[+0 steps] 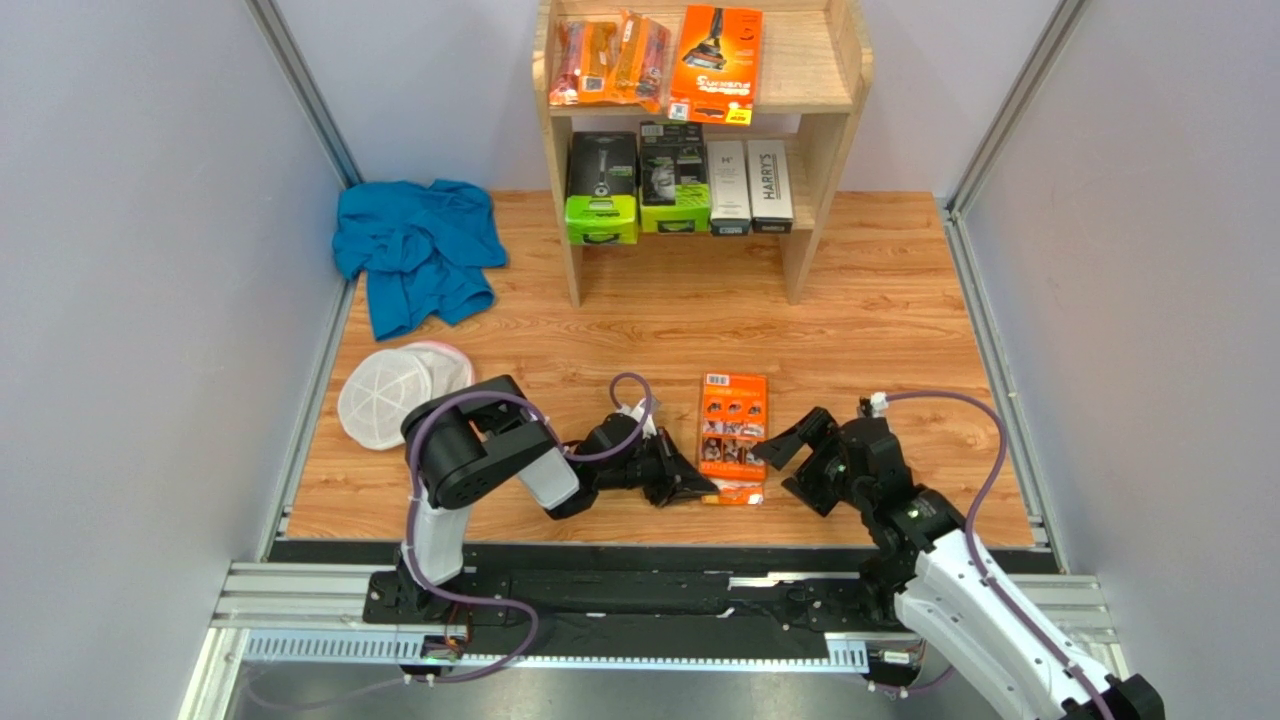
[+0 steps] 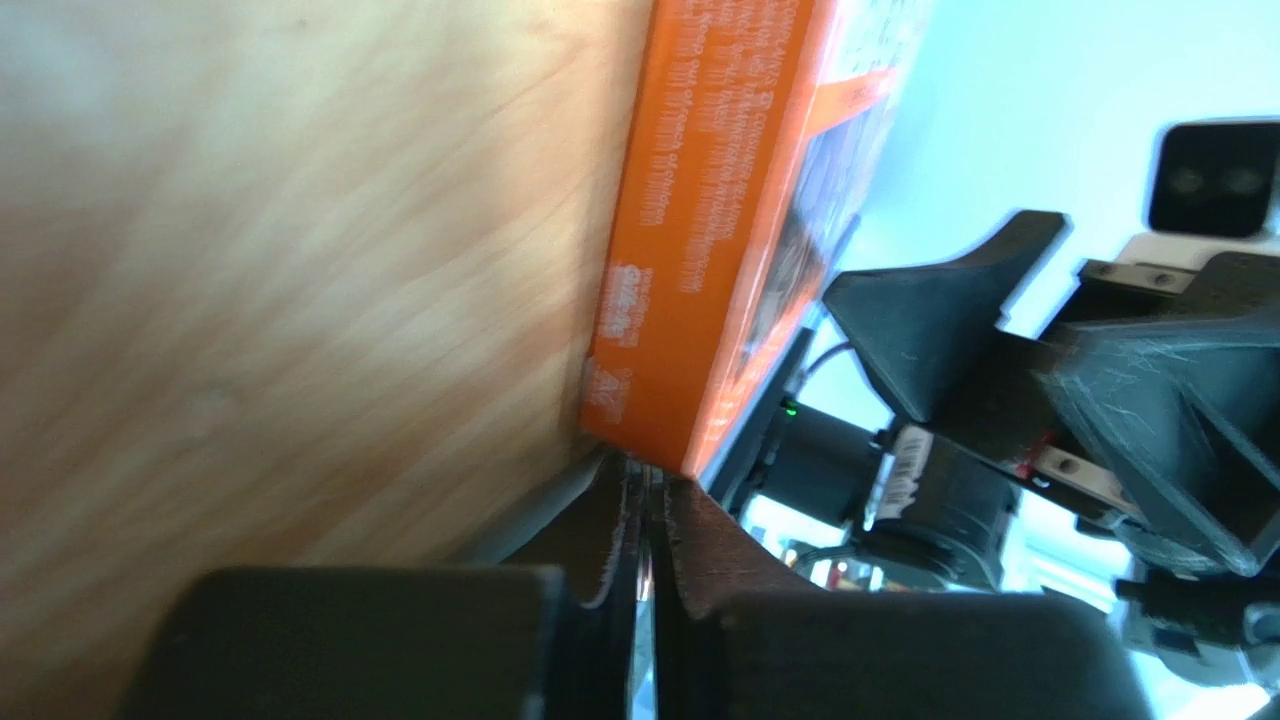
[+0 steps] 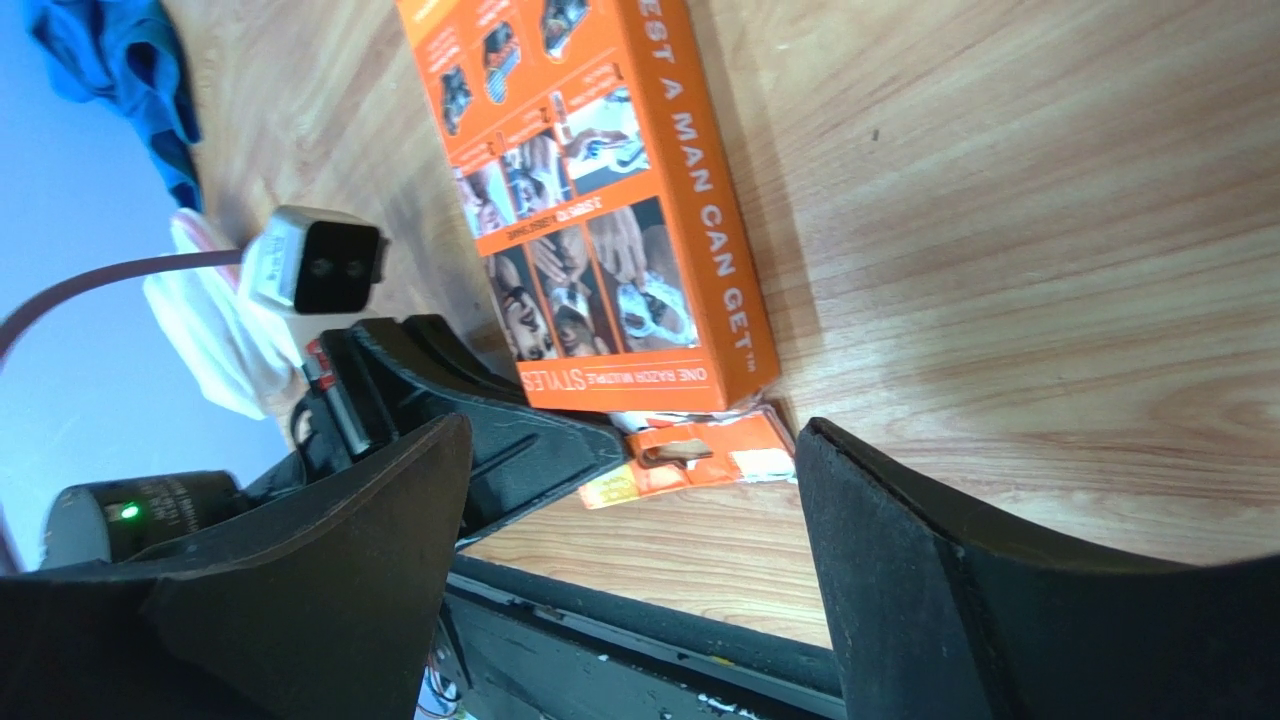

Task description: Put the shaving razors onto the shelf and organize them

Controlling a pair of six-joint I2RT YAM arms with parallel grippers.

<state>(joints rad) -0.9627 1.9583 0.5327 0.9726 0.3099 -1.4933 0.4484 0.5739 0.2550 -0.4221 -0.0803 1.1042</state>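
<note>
Lying flat and printed face up toward 6 o'clock of the surface [image 1: 902,330], one flat orange box [image 1: 733,428] is the only razor pack not on the shelf [image 1: 812,68], which stands at 12 o'clock. Its flatness seems to explain how the arms are posed: so low a box offers little edge to a pincer coming from above.

The left pincer [image 1: 694,483] lies low at the box's 7 o'clock corner. Its fingers [image 2: 601,570] are pressed together with nothing visible between them, and the tips touch that corner's bottom edge. It is probably set to wedge under or nudge the box, not to grip it. A thin orange flap [image 3: 691,450] juts from the box's near end beside those tips; whether it is caught I cannot tell.

The right pincer [image 1: 781,462] sits at the box's 4 o'clock, spread wide and empty, just beside the long edge. I judge it is placed to take that side once it lifts.

The shelf groups like with like. Its upper tier holds two narrow orange blister packs [image 1: 609,60] and a second orange box [image 1: 717,60], with bare wood at its 3 o'clock. Its lower tier holds green-and-black boxes [image 1: 601,188] and two white boxes [image 1: 748,185].
</note>
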